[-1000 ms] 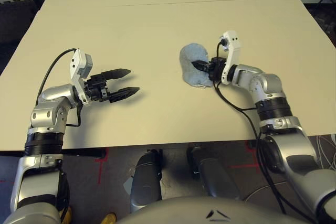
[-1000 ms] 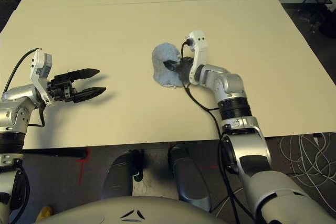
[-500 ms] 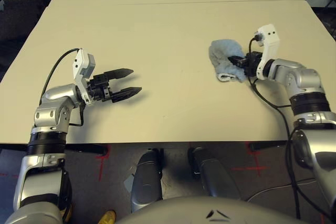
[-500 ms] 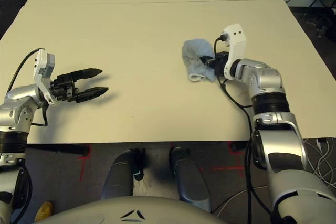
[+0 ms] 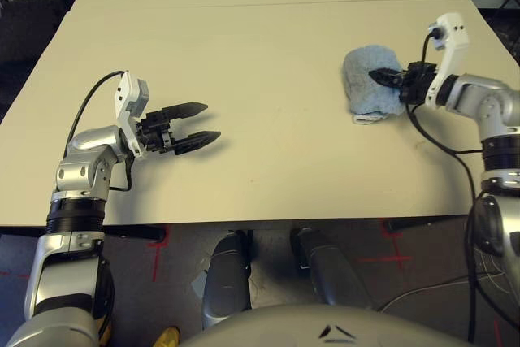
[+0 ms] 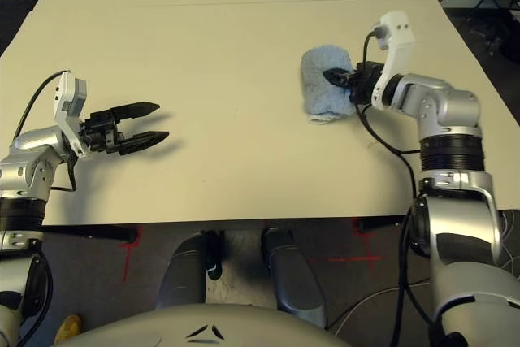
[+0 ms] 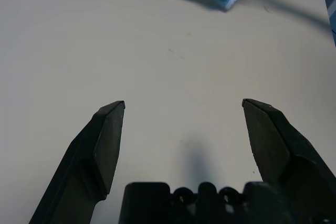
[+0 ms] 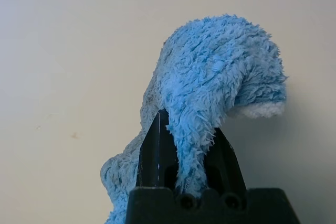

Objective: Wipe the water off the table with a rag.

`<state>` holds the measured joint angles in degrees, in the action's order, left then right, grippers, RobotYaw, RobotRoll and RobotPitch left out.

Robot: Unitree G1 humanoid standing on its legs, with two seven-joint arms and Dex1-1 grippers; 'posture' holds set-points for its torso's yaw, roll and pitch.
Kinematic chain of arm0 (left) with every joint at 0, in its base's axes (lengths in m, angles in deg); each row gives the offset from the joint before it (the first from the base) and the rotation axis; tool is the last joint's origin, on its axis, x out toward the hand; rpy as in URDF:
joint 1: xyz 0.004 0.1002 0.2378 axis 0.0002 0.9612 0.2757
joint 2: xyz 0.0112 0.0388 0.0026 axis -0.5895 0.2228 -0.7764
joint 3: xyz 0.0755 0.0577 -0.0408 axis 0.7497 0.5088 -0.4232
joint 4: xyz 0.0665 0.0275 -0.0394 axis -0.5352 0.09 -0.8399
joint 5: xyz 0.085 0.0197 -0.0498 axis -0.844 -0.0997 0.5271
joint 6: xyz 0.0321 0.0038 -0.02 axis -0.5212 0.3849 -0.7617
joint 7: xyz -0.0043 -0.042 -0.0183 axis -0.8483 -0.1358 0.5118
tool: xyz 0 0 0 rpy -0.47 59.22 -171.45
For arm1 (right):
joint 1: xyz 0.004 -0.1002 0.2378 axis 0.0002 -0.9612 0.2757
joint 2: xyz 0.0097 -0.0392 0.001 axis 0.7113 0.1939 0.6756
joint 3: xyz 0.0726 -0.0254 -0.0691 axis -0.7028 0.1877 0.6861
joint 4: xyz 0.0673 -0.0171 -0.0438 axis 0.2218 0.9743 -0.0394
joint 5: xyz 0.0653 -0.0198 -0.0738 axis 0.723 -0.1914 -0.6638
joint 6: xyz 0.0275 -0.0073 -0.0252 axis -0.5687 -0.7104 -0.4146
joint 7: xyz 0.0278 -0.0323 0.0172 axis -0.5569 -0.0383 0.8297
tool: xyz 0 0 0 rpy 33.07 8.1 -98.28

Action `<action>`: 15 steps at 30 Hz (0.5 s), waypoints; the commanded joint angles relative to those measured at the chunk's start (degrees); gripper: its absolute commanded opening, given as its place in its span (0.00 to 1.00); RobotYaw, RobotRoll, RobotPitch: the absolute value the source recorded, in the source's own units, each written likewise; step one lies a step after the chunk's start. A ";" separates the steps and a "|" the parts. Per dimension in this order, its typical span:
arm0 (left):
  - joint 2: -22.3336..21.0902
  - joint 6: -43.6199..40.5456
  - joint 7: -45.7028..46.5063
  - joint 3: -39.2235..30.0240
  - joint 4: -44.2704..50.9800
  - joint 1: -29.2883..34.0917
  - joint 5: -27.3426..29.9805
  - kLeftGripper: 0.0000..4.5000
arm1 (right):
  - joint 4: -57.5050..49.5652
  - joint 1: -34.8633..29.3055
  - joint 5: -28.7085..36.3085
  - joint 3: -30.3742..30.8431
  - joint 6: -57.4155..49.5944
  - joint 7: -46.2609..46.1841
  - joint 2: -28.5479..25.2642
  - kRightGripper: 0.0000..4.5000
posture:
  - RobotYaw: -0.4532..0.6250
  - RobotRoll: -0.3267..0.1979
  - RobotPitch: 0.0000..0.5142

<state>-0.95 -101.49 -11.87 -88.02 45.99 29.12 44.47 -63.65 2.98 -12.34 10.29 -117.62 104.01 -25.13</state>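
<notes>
Rag clamped in right gripper at 2 o'clock; left gripper released at 9 o'clock.

Nearest, toward 9 o'clock: left gripper [image 5: 197,123] held low over bare counter [image 5: 268,160], jaws spread wide, nothing between them, tips aimed toward 3 o'clock. Farther off, at 2 o'clock on the same counter: right gripper [image 6: 335,77] with jaws clenched on the rag [image 6: 327,91], tips aimed toward 9 o'clock. Light blue fuzzy cloth bunched into a rounded hump over the black fingers [image 8: 156,150], one fold pinched between them, whitish edge [image 8: 260,109] hanging at one end, lower part resting on the counter. A few faint small specks [image 8: 74,136] noted on the surface near the rag; nature not determinable. Beyond, at 12 o'clock: thin seam line [image 5: 244,4] crossing the counter.
</notes>
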 commanded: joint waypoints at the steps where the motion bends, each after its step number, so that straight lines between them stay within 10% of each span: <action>1: 0.39 0.95 -0.72 0.91 -1.41 -0.85 -0.91 1.00 | -0.71 -0.25 0.28 -0.90 -1.45 2.32 -3.61 0.03 | 0.25 0.62 0.34; 15: 0.77 2.09 -0.97 1.23 -2.69 -1.34 -0.90 1.00 | 9.21 -7.47 -6.01 0.16 6.68 2.15 -6.29 0.03 | 0.25 0.62 0.33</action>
<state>-0.35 -99.74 -12.38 -87.28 43.72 27.61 44.34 -56.51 -3.64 -16.97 10.70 -113.15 106.73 -30.86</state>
